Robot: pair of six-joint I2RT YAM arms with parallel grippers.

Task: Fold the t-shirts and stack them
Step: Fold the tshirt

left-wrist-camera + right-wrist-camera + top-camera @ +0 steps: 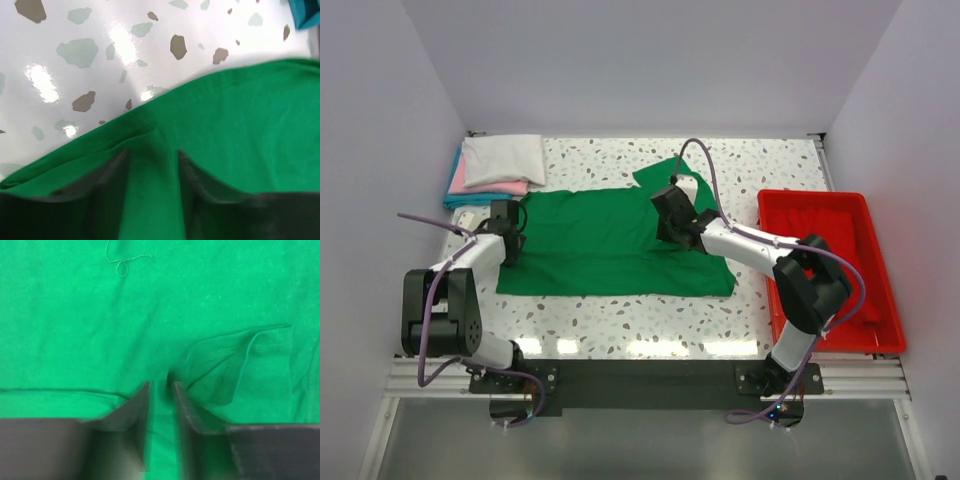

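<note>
Your left tool (152, 152) is open over the green t-shirt (600, 245) at its 9 o'clock edge. Your right tool (161, 385) is partly open over a fold toward 2 o'clock. The shirt lies spread mid-surface (620, 322), with the folded t-shirts (498, 165) stacked at 10 o'clock.

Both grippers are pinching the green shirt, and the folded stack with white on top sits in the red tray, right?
No. The folded stack lies on the table at its far left corner, not in the red tray; the top external view shows this. The left gripper and right gripper do not pinch the green shirt.
</note>
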